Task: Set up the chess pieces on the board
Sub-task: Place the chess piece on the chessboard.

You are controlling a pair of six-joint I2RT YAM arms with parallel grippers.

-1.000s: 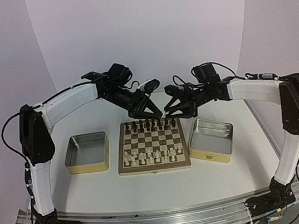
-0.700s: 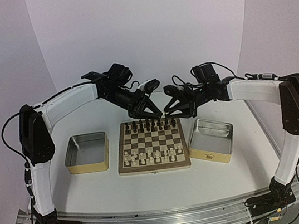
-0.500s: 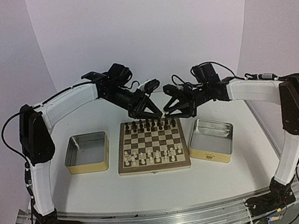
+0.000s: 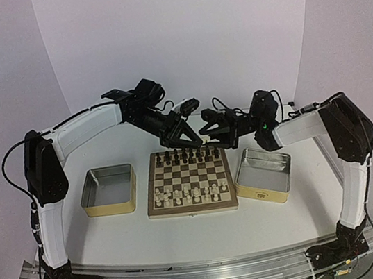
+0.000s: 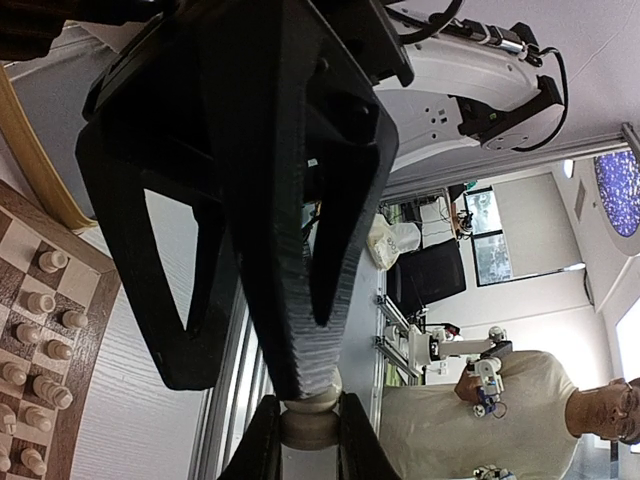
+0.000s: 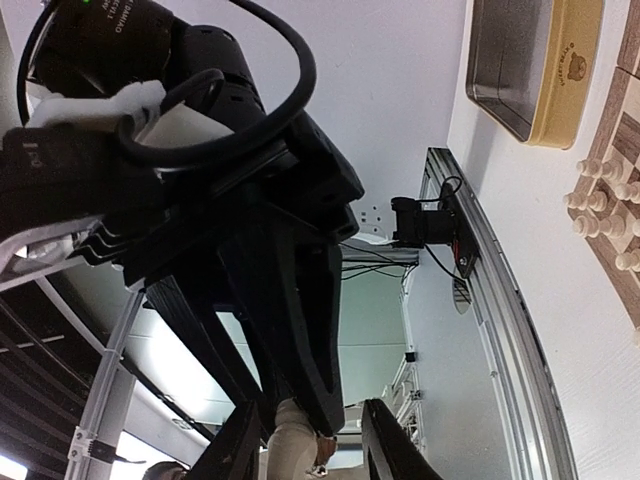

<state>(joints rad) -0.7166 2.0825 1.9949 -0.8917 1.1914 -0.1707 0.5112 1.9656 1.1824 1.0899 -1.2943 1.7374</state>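
Observation:
The board [image 4: 189, 180] lies mid-table, dark figures on its far row and cream-white chess pieces [image 4: 188, 194] on its near rows. My left gripper [image 4: 188, 141] hovers above the board's far edge, and in the left wrist view it [image 5: 308, 430] is shut on one cream piece [image 5: 310, 425]. My right gripper [image 4: 211, 127] meets it tip to tip. One of its ridged fingers [image 5: 290, 300] touches the top of that piece. In the right wrist view my right gripper [image 6: 312, 440] is open, its jaws wide apart around the left gripper's finger. The piece itself is visible there.
An empty metal tin [image 4: 109, 188] sits left of the board and another [image 4: 264, 172] sits to its right. The left wrist view shows the board's corner [image 5: 20, 240] with cream pieces. The right wrist view shows a tin [image 6: 535, 65] and the board's edge [image 6: 625, 130].
The right arm has folded in towards the centre and its wrist has turned. Its gripper has shifted slightly up and left against the left gripper. The left arm has held still.

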